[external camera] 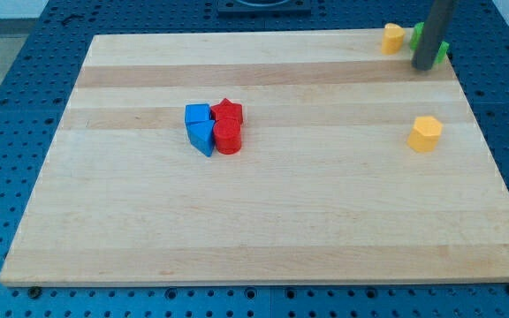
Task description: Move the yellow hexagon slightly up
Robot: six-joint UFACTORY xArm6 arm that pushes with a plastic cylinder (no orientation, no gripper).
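Note:
The yellow hexagon [425, 133] sits near the board's right edge, about halfway up the view. My tip [424, 66] is at the board's top right, well above the hexagon and apart from it. The rod partly hides two green blocks [441, 46], which it stands against; their shapes cannot be made out. A second yellow block [393, 38], possibly a heart, lies just left of the rod near the top edge.
A tight cluster lies left of centre: a blue cube [198, 114], a blue triangle [201, 137], a red star [227, 110] and a red cylinder [228, 138]. The wooden board [263, 230] rests on a blue perforated surface.

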